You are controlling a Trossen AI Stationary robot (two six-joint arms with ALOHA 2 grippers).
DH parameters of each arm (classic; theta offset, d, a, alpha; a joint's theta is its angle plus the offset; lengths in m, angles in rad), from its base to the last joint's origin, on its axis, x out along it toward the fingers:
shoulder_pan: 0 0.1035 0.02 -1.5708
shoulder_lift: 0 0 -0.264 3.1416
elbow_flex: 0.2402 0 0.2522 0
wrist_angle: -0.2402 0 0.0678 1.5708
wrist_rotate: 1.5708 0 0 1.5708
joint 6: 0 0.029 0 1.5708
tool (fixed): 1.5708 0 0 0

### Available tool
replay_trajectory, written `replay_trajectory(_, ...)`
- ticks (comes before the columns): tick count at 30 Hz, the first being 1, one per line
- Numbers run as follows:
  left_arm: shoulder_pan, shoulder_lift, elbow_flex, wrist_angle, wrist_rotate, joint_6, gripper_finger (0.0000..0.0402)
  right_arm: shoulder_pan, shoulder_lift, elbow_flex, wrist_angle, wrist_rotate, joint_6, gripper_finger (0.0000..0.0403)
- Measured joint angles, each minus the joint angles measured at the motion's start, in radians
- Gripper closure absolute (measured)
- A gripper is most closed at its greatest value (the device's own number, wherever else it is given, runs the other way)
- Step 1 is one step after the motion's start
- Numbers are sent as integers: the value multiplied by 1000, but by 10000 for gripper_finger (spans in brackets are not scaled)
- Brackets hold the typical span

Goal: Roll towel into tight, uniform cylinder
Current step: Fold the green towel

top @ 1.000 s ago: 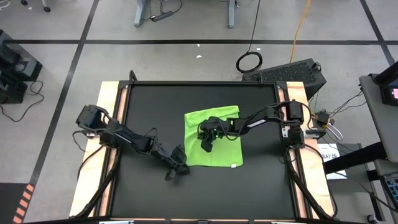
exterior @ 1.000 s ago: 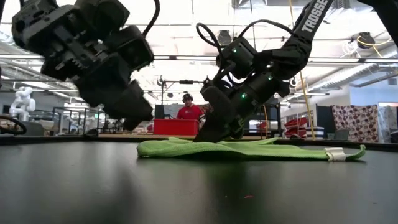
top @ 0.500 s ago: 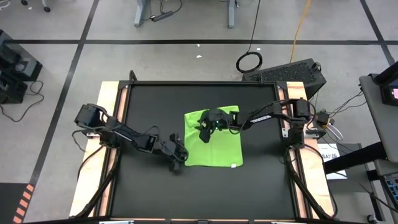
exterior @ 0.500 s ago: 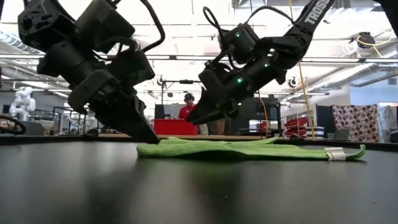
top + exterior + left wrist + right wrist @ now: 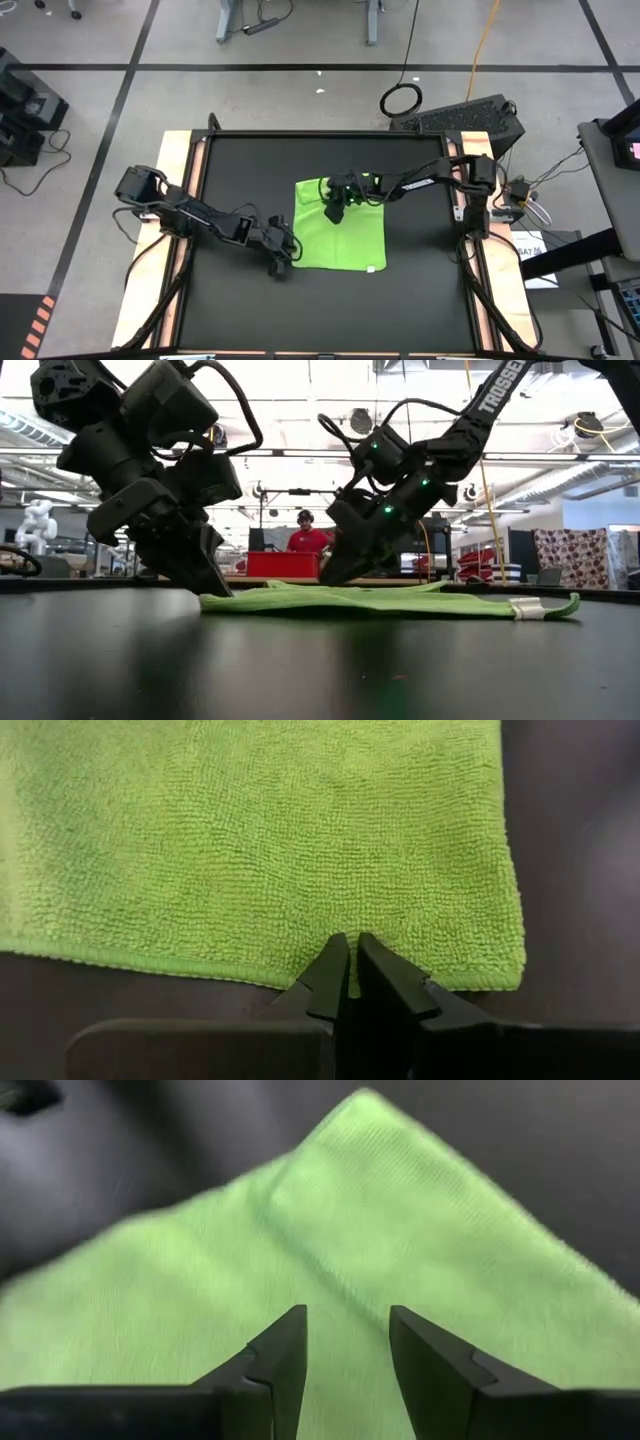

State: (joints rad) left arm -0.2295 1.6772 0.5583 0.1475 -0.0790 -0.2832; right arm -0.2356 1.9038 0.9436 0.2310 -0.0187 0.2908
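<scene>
Fingers on the left gripper (image 5: 349, 982) sit nearly closed, pinching the hem of the small lime-green soft terry towel (image 5: 341, 226) close to one corner; only a sliver of cloth shows between the tips, so the bite looks thin. Right gripper (image 5: 346, 1348) has its fingers parted a moderate way w/ nothing between them, hovering over the far part of the towel, pointed toward a corner.

Towel lies flat and unrolled near the middle of the black table (image 5: 230, 170); small white tag (image 5: 524, 608) sits at one edge. No roll started yet, so this is prob. the very first step: get an edge up to fold over.

Doing it well, as I judge it:
- Left pinch is on one corner only. Lifting from there alone will likely skew the cloth, so the right fingers should come down on the same side's edge, well apart from the left, before anything is lifted.
- Take a deeper bite of hem; terry is soft and a thin pinch may slip out.
- Keep the first turn low and narrow, hem parallel to the opposite edge. A crooked start gives a cone, not a uniform cylinder.
- Drag lightly vs. the table for tension.
</scene>
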Motion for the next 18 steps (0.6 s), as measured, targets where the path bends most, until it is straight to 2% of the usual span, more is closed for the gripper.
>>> replay_trajectory(7, -6, -57, -4, -99, 8, -6, 367, -1, -107, 0, -285, -10, -113, 268)
replay_trajectory(13, -6, -209, -17, -235, 12, 15, 367, -3, -186, 1, -507, -9, -168, 268)
replay_trajectory(15, -7, -269, -8, -350, -54, 13, 367, 0, -196, 1, -596, -9, -178, 268)
replay_trajectory(18, -6, -348, 42, -510, -204, -20, 367, 15, -193, -8, -676, -9, -170, 268)
